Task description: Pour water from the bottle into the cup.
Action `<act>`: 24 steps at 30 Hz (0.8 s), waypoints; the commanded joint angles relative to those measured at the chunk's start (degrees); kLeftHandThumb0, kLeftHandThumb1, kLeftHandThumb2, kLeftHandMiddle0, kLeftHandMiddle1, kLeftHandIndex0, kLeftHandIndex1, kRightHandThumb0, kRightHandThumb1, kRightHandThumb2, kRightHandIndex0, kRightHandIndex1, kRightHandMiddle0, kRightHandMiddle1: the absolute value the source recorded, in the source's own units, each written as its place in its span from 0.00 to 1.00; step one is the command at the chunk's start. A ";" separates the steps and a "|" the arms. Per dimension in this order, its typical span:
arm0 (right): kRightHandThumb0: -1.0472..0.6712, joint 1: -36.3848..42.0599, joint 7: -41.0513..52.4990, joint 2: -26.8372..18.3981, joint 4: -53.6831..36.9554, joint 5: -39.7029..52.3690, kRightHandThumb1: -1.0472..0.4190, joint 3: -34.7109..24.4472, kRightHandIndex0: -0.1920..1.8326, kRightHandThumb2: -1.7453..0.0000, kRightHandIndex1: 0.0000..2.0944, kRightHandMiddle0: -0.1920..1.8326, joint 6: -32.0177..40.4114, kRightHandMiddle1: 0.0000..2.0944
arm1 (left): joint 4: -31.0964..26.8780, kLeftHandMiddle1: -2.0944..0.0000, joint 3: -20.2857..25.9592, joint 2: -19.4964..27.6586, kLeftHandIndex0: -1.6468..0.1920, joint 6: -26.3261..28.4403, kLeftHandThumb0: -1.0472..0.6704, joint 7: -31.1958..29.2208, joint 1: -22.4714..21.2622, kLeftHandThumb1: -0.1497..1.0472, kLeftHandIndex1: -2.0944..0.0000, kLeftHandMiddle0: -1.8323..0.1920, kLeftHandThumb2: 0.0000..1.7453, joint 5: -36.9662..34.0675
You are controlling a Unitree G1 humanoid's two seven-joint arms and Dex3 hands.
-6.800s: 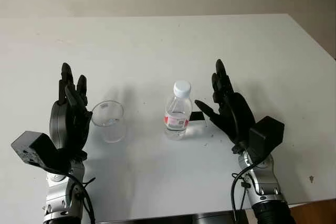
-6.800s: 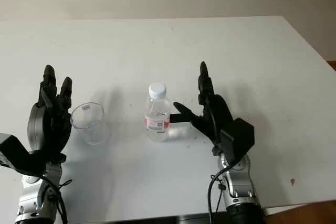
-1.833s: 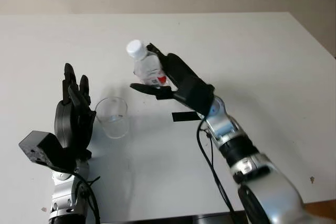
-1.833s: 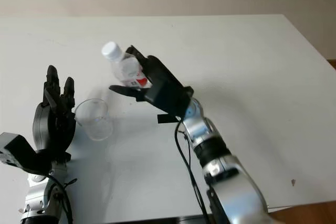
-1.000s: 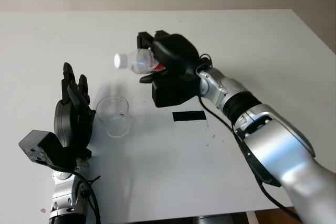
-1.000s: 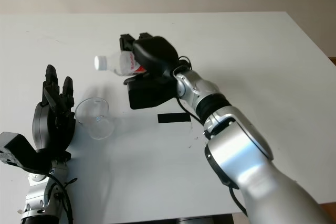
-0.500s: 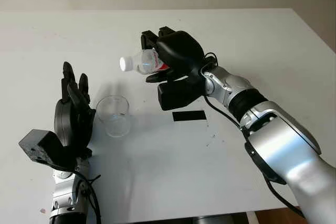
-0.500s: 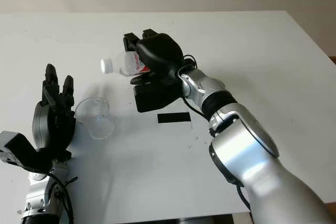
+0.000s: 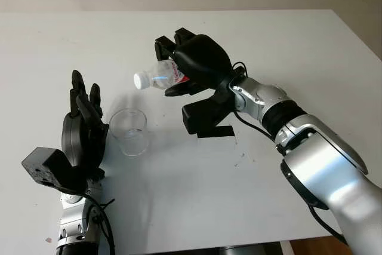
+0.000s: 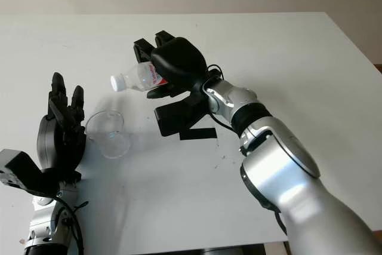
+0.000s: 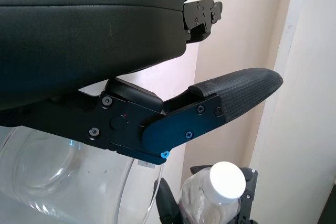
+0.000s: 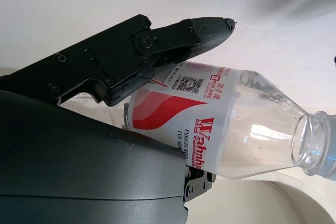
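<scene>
My right hand [image 9: 188, 67] is shut on a clear water bottle [image 9: 161, 76] with a red-and-white label and a white cap [image 9: 139, 80]. It holds the bottle in the air, tipped nearly level with the capped end slightly down, pointing left, above and a little right of the cup. The clear plastic cup [image 9: 129, 131] stands upright on the white table [image 9: 310, 58]. My left hand [image 9: 83, 129] is open, just left of the cup. The right wrist view has the bottle [image 12: 231, 124] lying across the palm; the left wrist view has the cup wall [image 11: 63, 182] and the bottle cap [image 11: 227, 182].
A black strip of tape [image 9: 216, 131] lies on the table under my right forearm, where the bottle stood. The table's right edge [image 9: 364, 46] runs diagonally at the far right.
The right hand lifted the bottle from the table, carried it left over the cup and tipped it sideways; in the last half second the capped end dipped slightly lower. The left hand stayed still.
</scene>
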 commanded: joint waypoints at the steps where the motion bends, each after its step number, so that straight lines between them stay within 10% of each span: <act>1: 0.36 -1.99 -1.16 -0.86 -0.82 -0.50 0.00 0.34 0.59 0.81 1.00 0.42 -0.51 1.00 | -0.31 0.87 -0.19 -0.42 0.97 -0.16 0.10 0.12 -0.32 1.00 1.00 1.00 0.48 0.37; 24: 0.34 -1.99 -10.96 -1.78 -1.88 -4.64 0.00 3.37 0.65 0.85 1.00 0.49 -4.44 1.00 | -0.19 0.87 -0.85 -1.01 0.97 -0.57 0.11 1.04 -0.31 1.00 1.00 1.00 0.49 1.56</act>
